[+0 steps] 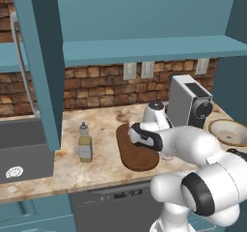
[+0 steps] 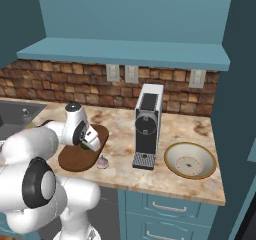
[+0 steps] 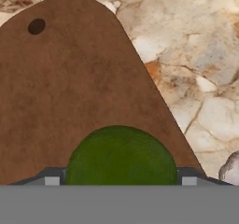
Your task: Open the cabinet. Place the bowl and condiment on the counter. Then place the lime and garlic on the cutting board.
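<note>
Nearest, item one: our gripper (image 3: 120,181), over the cutting board (image 3: 70,92), with the lime (image 3: 121,155) lying between the two finger tips. The jaws stand wide; we cannot tell from the hand view whether the pads bear on the fruit or stand just clear of it, nor whether the lime rests on the wood.

Item two: cutting board, long axis running from 6 toward 12 in the hand view, hanging hole at the far end near 11.

Item three: garlic (image 2: 102,162), on the counter (image 2: 120,134), just off the board's edge at about 4 o'clock from the gripper. We judge it the next pick.

Item four: condiment (image 1: 85,142), upright on the counter.

Item five: bowl (image 2: 190,160), holding nothing.

Farthest: cabinet (image 1: 144,13), door swung open.
</note>
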You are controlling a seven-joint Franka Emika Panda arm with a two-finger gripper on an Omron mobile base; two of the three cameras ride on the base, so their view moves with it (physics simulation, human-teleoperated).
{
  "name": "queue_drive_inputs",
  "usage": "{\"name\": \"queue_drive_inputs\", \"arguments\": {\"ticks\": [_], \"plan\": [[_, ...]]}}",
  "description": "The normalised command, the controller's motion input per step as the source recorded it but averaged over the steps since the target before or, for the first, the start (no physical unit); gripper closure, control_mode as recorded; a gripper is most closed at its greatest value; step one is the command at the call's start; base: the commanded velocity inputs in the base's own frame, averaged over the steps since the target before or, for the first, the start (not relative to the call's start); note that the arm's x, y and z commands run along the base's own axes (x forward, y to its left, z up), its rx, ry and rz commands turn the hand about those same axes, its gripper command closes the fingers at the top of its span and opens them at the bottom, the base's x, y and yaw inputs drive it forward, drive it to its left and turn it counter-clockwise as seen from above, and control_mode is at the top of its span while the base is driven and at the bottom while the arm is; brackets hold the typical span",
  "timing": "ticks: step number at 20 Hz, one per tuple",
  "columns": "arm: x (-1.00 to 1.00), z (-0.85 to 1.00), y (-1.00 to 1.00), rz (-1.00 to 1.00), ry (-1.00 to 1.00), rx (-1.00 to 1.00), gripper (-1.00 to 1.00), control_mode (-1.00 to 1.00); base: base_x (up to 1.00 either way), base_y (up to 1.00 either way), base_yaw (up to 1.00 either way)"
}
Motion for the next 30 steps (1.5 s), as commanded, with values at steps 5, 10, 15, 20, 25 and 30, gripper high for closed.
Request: {"name": "queue_drive_inputs", "arguments": {"ticks": [5,10,15,20,25,30], "plan": [[0.26,-0.05,0.14,0.04,0.0,0.0,1.0,-1.0,0.0,0.0,0.0],[0.25,-0.18,0.24,0.05,0.0,0.0,-1.0,-1.0,0.0,0.0,0.0],[0.18,-0.05,0.08,0.06,0.0,0.01,-1.0,-1.0,0.0,0.0,0.0],[0.02,0.02,0.0,0.01,0.0,0.0,-1.0,-1.0,0.0,0.0,0.0],[0.0,0.17,0.0,0.0,0.0,0.0,-1.0,-1.0,0.0,0.0,0.0],[-0.04,0.3,0.0,0.0,0.0,0.0,-1.0,-1.0,0.0,0.0,0.0]]}}
